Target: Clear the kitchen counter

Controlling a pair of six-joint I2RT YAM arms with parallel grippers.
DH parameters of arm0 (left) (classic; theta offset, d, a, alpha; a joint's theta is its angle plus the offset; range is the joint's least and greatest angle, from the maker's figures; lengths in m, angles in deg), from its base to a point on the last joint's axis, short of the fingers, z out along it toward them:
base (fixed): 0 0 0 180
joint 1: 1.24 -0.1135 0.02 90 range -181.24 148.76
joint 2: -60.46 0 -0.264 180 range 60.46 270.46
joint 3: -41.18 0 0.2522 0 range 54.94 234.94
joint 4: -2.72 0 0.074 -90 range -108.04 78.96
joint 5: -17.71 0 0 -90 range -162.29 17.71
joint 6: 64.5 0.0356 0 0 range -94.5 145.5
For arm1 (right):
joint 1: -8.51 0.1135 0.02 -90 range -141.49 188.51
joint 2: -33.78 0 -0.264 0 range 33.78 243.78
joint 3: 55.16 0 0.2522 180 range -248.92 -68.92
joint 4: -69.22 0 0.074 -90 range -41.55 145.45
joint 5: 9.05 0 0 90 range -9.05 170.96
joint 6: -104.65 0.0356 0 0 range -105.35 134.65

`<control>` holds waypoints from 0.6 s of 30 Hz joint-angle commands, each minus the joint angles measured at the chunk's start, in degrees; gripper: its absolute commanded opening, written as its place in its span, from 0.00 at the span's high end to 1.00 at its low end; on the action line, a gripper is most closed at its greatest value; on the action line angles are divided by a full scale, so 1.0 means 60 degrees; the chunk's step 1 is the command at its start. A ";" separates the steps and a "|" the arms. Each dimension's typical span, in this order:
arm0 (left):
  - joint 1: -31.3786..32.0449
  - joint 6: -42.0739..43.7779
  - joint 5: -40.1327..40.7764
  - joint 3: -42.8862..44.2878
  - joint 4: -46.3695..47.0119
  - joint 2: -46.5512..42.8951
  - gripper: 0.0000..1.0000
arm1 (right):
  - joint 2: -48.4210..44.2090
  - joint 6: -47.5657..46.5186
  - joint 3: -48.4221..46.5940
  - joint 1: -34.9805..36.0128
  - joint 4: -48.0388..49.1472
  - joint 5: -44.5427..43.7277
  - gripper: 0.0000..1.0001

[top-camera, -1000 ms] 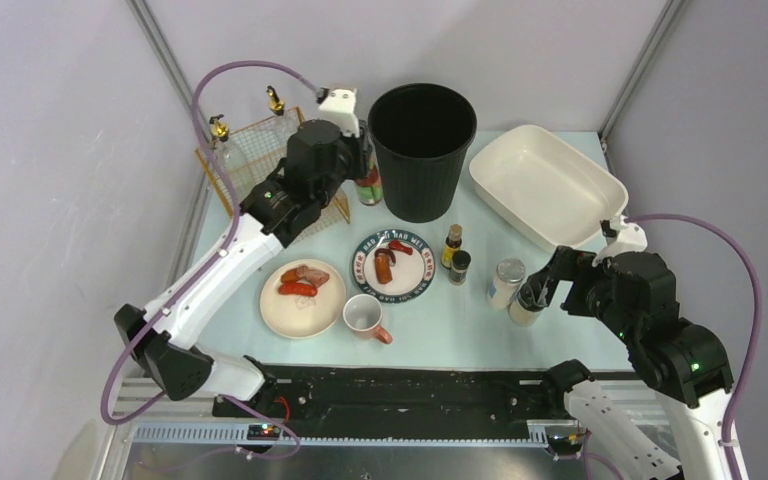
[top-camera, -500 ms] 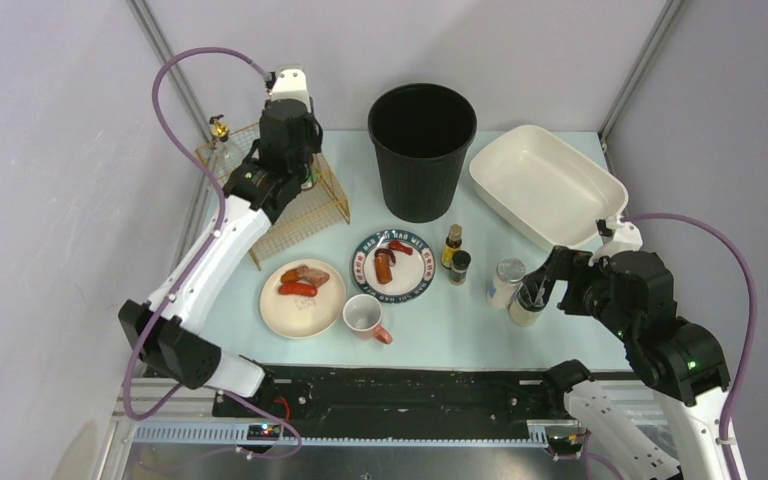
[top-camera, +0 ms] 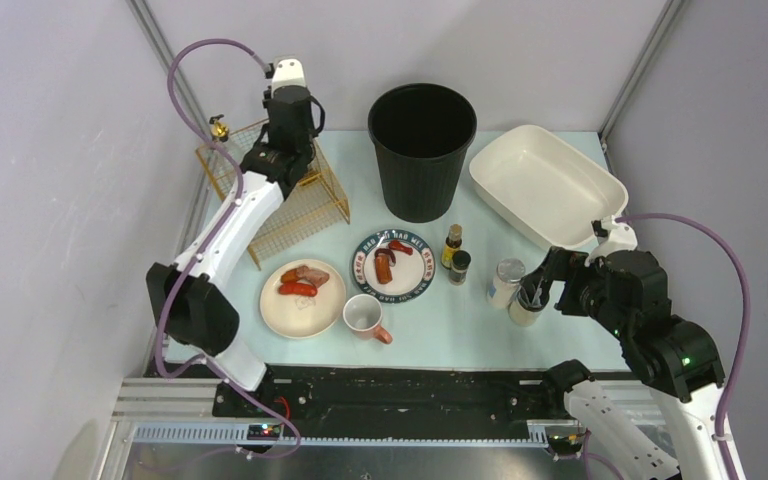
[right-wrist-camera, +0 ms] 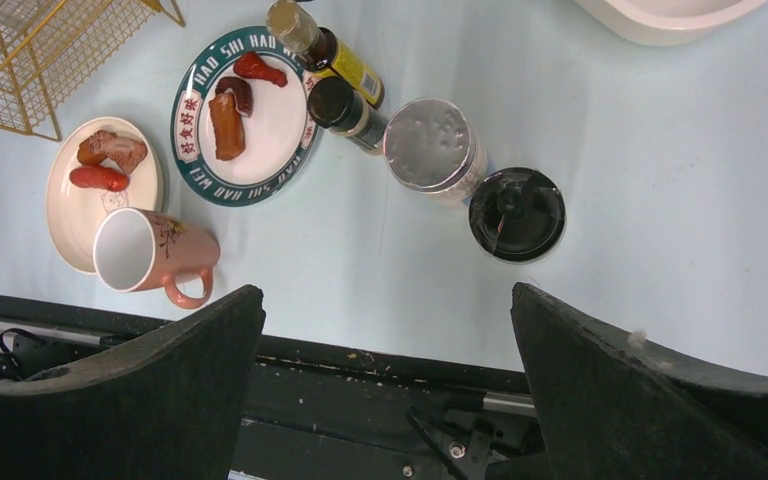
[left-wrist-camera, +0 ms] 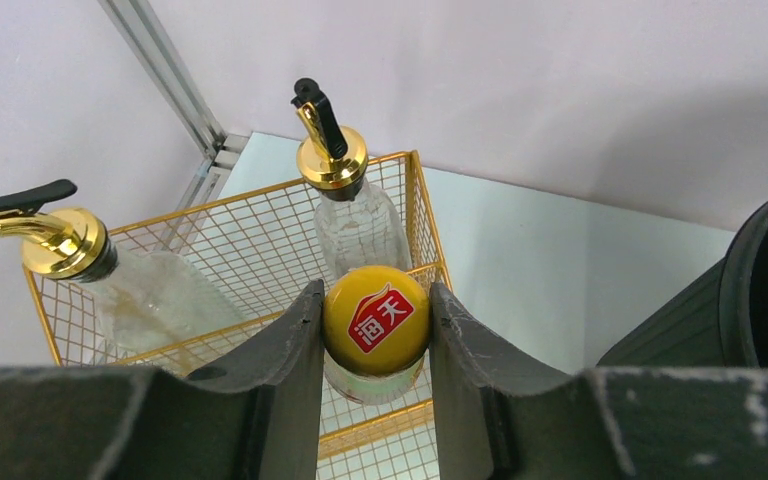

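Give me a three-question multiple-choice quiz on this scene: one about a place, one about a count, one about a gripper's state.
1. Where is the yellow-capped bottle?
A) in the white basin
B) between the left gripper's fingers, at the gold wire basket
C) on a plate

2. How many gold-spouted bottles stand in that basket?
A) one
B) two
C) four

3. The right gripper is:
A) open
B) shut on a mug
C) shut on a jar

Answers: 1 B, the fingers press on both sides of its cap; 2 B, a second one stands at left; 3 A, its fingers stand wide apart above the kitchen counter, holding nothing.
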 commanded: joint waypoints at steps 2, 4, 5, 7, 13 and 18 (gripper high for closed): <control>-0.0087 -0.0100 0.0427 0.0833 0.1634 0.0222 1.00 | -0.0004 0.0073 0.0056 -0.0034 0.0361 -0.0053 0.02; -0.0089 -0.0150 0.0490 0.0774 0.1678 0.0366 1.00 | 0.0007 0.0087 0.0126 -0.0034 0.0409 -0.0072 0.02; -0.0092 -0.0196 0.0513 0.0684 0.1716 0.0428 1.00 | 0.0009 0.0091 0.0178 -0.0034 0.0428 -0.0056 0.02; -0.0106 -0.0276 0.0519 0.0539 0.1767 0.0488 1.00 | 0.0029 0.0129 0.0262 -0.0034 0.0463 -0.0008 0.02; -0.0123 -0.0617 0.0495 -0.0102 0.1978 0.0453 1.00 | 0.0077 0.0159 0.0407 -0.0034 0.0586 0.0073 0.02; -0.0121 -0.0926 0.0410 -0.0779 0.2049 0.0468 1.00 | 0.0127 0.0168 0.0574 -0.0035 0.0732 0.0174 0.01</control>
